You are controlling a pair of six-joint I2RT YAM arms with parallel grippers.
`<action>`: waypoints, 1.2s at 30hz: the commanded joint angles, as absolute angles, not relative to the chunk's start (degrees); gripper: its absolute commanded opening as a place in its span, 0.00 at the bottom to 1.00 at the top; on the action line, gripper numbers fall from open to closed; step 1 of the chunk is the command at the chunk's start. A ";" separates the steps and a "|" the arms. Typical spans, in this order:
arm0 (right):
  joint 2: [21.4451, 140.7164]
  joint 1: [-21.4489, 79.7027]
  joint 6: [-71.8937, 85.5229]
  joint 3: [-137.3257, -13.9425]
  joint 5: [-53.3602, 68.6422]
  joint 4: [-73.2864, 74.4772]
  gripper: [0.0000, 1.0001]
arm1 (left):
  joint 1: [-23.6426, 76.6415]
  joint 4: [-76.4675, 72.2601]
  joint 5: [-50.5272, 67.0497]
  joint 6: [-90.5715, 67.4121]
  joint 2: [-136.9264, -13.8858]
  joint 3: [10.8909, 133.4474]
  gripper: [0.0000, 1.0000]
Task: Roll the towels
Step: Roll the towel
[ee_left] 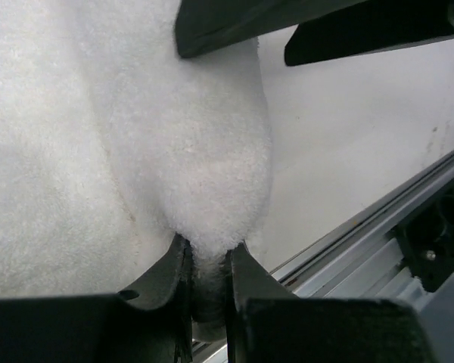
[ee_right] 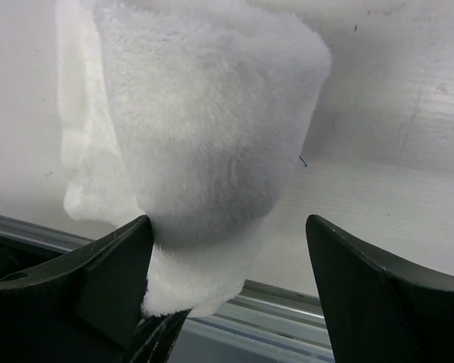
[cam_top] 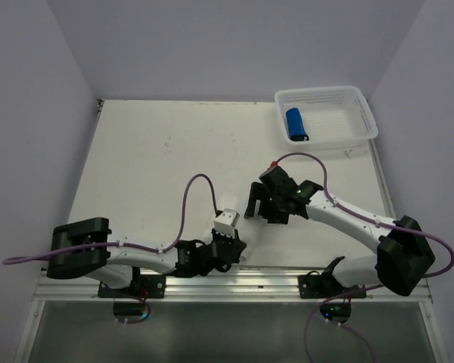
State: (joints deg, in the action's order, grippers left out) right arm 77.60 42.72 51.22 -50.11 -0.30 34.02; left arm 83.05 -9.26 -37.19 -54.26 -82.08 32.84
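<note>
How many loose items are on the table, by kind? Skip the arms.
Towels: 2 (blue towel, white towel)
Baskets: 1 (white basket)
Total: 3

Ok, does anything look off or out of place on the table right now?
The white towel looks odd. It is an uneven bundle that flares at one end, not a tidy roll, pinched in the left gripper by the near rail. The right gripper stands open beside it. The blue towel lies rolled in the basket.

Left arm (cam_top: 147, 259) jaws seemingly pinched shut, right arm (cam_top: 348, 215) jaws spread wide
</note>
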 commanded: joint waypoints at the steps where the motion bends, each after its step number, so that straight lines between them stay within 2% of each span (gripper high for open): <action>1: 71.29 40.34 49.05 -50.10 -0.26 35.42 0.85 | 78.06 -21.16 -23.24 -54.31 -78.49 25.41 0.00; 7: 61.45 40.25 51.23 -44.66 -0.26 31.03 0.85 | 67.96 -33.03 -8.13 -58.44 -76.20 18.73 0.00; 14: 55.02 40.25 57.12 -33.42 2.19 21.54 0.87 | 59.33 -60.85 6.76 -70.91 -82.16 7.75 0.00; 20: 59.23 40.25 60.29 -31.20 3.25 13.11 0.91 | 58.10 -68.81 9.75 -73.65 -86.83 6.59 0.00; 23: 62.65 40.52 62.22 -29.63 5.36 3.82 0.92 | 58.10 -68.56 9.76 -74.00 -86.22 6.24 0.00; 29: 71.44 42.18 63.98 -29.27 5.89 -2.72 0.91 | 57.83 -66.10 9.40 -73.65 -84.90 6.07 0.00; 32: 73.38 43.59 64.60 -29.62 4.49 -3.08 0.85 | 57.66 -66.44 9.32 -73.91 -85.43 5.45 0.00; 33: 74.00 43.77 64.77 -29.79 4.13 -2.73 0.79 | 57.66 -66.62 9.23 -73.92 -85.52 5.19 0.00; 36: 73.83 44.03 64.51 -31.72 1.41 2.70 0.61 | 57.66 -65.22 8.70 -73.30 -84.99 4.48 0.22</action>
